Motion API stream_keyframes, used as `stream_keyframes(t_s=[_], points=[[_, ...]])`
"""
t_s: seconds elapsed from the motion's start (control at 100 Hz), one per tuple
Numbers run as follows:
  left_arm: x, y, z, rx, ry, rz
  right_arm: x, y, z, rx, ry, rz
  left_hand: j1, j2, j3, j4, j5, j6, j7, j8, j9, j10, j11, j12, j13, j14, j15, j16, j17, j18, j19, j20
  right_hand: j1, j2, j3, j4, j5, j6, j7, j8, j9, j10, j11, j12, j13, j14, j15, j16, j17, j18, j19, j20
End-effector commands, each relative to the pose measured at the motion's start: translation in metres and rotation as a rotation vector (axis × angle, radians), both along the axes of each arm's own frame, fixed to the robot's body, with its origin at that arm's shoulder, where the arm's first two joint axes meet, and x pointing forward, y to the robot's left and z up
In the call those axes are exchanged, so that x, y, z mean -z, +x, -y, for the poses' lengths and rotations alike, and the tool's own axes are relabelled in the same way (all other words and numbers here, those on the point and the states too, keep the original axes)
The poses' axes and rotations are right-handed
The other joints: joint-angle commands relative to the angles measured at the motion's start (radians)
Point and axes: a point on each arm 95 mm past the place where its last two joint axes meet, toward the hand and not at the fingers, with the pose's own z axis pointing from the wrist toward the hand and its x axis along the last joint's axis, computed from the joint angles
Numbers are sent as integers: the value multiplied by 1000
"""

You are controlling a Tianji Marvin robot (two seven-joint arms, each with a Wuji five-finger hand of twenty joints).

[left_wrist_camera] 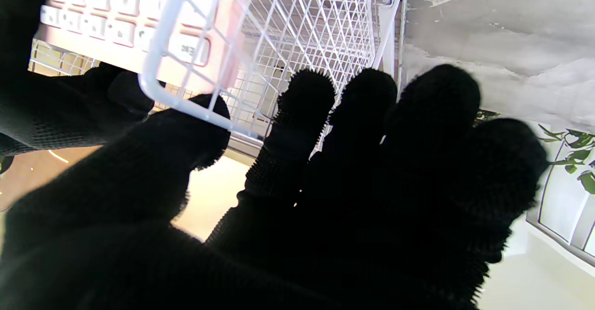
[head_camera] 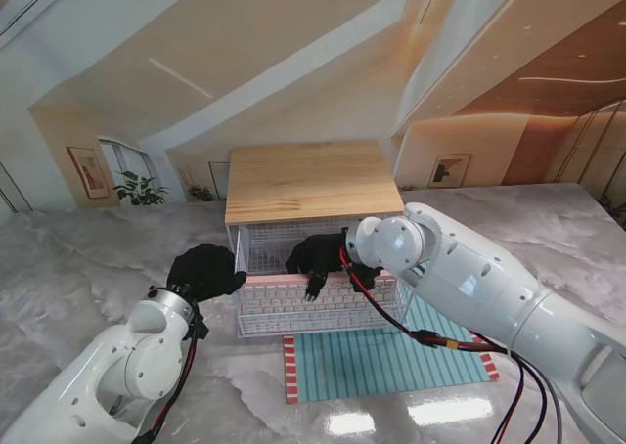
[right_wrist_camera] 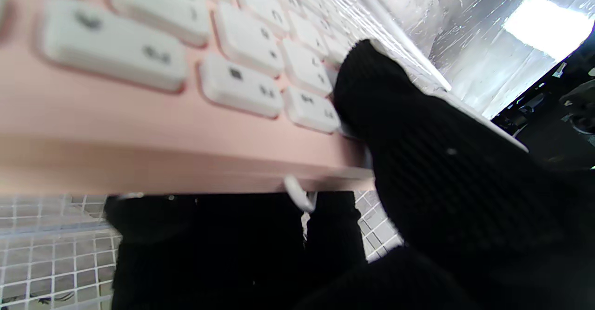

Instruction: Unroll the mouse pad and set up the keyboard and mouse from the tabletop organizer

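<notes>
The mouse pad [head_camera: 389,359] already lies unrolled and flat on the marble table [head_camera: 88,268] just in front of the wire organizer [head_camera: 315,268], so that part looks done, while the pink keyboard [head_camera: 318,295] is only on its way out, leaning inside the basket against its front mesh. The right hand [head_camera: 323,258] is closed on the keyboard's upper edge, thumb [right_wrist_camera: 372,96] on the keys and the other fingers behind, and the left hand [head_camera: 203,271] sits at the basket's left corner, fingers partly closed, its thumb [left_wrist_camera: 186,133] against the wire rim, gripping nothing I can confirm. Left to do, as I judge it: lift the keyboard clear, lay it on the pad, then fetch the mouse, which I cannot make out in any view
</notes>
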Motion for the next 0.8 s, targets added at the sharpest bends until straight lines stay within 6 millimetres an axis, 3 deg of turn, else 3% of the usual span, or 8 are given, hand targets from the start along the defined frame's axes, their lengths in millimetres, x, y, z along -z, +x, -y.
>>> stream_keyframes(t_s=[0.0, 0.14, 0.38, 0.56, 0.79], points=[[0, -2, 2, 10, -12, -4, -4, -4, -2, -27, -2, 6, -4, 21, 16, 1, 0, 7, -12, -10, 8, 31, -1, 3, 6, 57, 13, 10, -8, -24, 39, -8, 142, 88, 156, 31, 155, -104, 187, 51, 33, 10, -4, 12, 85, 0, 85, 41, 29, -19, -60, 13], [0, -3, 1, 11, -20, 9, -8, -6, -1, -29, 6, 22, -85, 128, -117, 73, -6, 5, -122, 79, -43, 29, -20, 3, -60, 60, -13, 23, -92, -43, 1, 60, 144, 83, 161, 33, 155, -92, 183, 52, 34, 18, -7, 16, 87, 6, 86, 44, 32, -17, -64, 30], [-3, -5, -4, 8, -57, 51, -12, -8, 0, -32, 6, 39, -128, 178, -250, 30, -60, -2, -202, 93, -127, 27, -60, -2, -161, 62, -54, 18, -204, -57, -53, 107, 147, 78, 166, 34, 159, -78, 181, 53, 33, 30, -9, 22, 88, 11, 88, 47, 34, -14, -69, 49], [-6, -8, -10, 3, -80, 98, -15, -9, 1, -38, 17, 59, -134, 204, -301, 26, -133, -28, -288, 77, -235, 7, -107, -9, -296, 46, -117, 13, -366, -99, -124, 152, 146, 79, 170, 33, 158, -67, 181, 55, 30, 39, -6, 26, 90, 13, 90, 49, 39, -8, -71, 61], [-9, -14, -25, -20, -93, 157, -24, -13, 2, -51, 37, 101, -135, 220, -323, 24, -234, -63, -367, 55, -377, -28, -160, -22, -469, 6, -205, -5, -570, -135, -210, 160, 147, 79, 173, 33, 159, -65, 181, 59, 30, 42, -3, 25, 90, 12, 90, 49, 40, -7, -76, 68]])
